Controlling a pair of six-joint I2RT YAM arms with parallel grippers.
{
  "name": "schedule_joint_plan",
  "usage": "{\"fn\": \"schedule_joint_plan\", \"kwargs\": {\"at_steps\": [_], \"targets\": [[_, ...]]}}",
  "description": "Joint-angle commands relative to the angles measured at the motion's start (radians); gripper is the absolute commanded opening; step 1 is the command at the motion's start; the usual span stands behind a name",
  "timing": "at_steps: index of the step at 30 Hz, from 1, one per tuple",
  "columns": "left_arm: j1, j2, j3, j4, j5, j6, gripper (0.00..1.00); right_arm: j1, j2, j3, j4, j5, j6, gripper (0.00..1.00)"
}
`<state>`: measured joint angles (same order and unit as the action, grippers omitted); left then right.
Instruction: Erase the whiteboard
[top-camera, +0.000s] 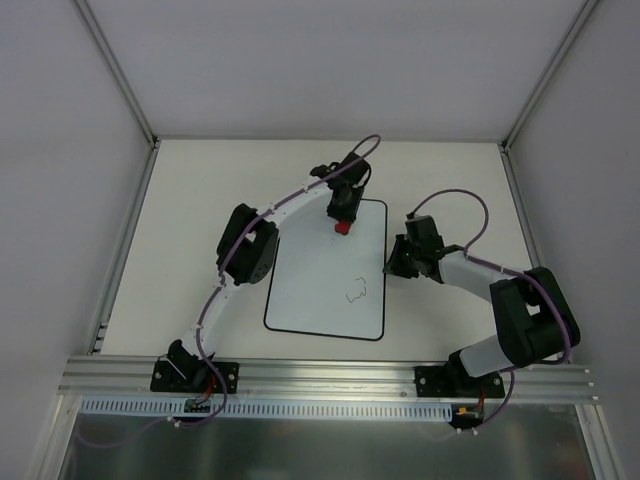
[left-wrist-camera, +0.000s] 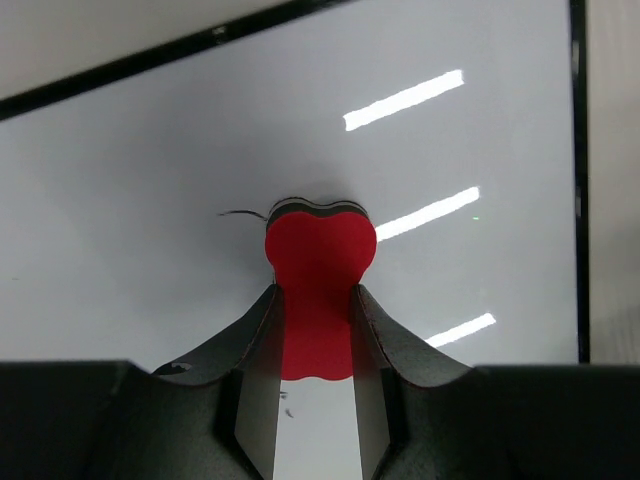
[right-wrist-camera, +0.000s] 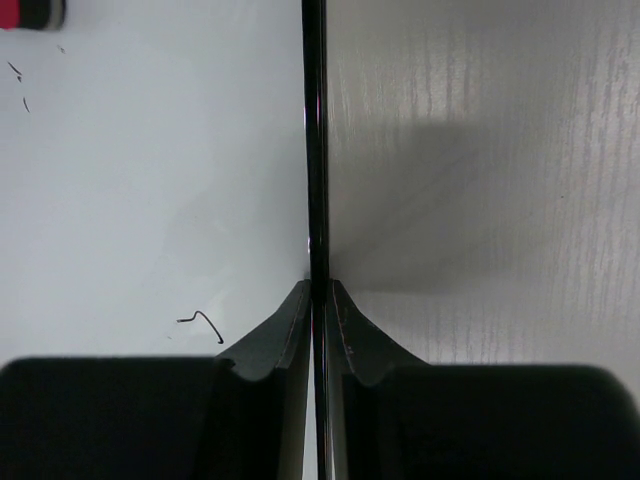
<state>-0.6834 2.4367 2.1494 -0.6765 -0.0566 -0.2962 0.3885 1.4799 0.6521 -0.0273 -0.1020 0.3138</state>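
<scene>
The whiteboard (top-camera: 320, 285) lies flat mid-table, white with a thin black border. A dark scribble (top-camera: 356, 293) marks its lower right area. My left gripper (top-camera: 342, 222) is shut on the red bone-shaped eraser (left-wrist-camera: 318, 290), which rests on the board near its far right corner; a short pen stroke (left-wrist-camera: 243, 213) shows just beside the eraser's head. My right gripper (right-wrist-camera: 317, 292) is shut on the whiteboard's right edge (right-wrist-camera: 314, 140), one finger on each side of the black border. A small hooked mark (right-wrist-camera: 203, 321) lies left of its fingers.
The pale table (top-camera: 200, 200) is walled by white panels on three sides. An aluminium rail (top-camera: 330, 378) carrying both arm bases runs along the near edge. Bare tabletop (right-wrist-camera: 480, 150) lies right of the board.
</scene>
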Motion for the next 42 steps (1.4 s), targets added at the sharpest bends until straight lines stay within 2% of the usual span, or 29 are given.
{"fn": "schedule_joint_plan", "kwargs": {"at_steps": [1,5,12,19,22,28,31,34,42], "targets": [[-0.047,0.013,-0.06,-0.055,0.09,-0.035,0.0,0.013,0.023,-0.049,-0.051,0.028,0.011,0.13],[-0.019,-0.039,-0.156,-0.055,0.029,-0.053,0.0,0.018,0.019,-0.062,-0.04,0.033,0.016,0.13],[0.1,-0.14,-0.269,-0.057,-0.041,-0.084,0.0,0.032,0.025,-0.063,-0.033,0.039,0.025,0.13],[0.087,-0.215,-0.407,-0.054,-0.042,-0.11,0.0,0.05,0.031,-0.063,-0.028,0.044,0.03,0.13],[0.021,-0.235,-0.454,-0.052,-0.052,-0.116,0.0,0.061,0.034,-0.066,-0.019,0.048,0.033,0.13],[-0.131,-0.208,-0.431,-0.054,-0.025,-0.147,0.0,0.067,0.052,-0.074,-0.002,0.044,0.038,0.12],[-0.156,-0.183,-0.402,-0.052,0.012,-0.169,0.0,0.067,0.054,-0.078,0.004,0.038,0.039,0.12],[-0.145,-0.174,-0.382,-0.054,-0.021,-0.159,0.0,0.067,0.049,-0.08,0.004,0.035,0.038,0.11],[0.023,-0.162,-0.324,-0.057,-0.077,-0.144,0.0,0.067,0.04,-0.086,0.004,0.027,0.03,0.11]]}}
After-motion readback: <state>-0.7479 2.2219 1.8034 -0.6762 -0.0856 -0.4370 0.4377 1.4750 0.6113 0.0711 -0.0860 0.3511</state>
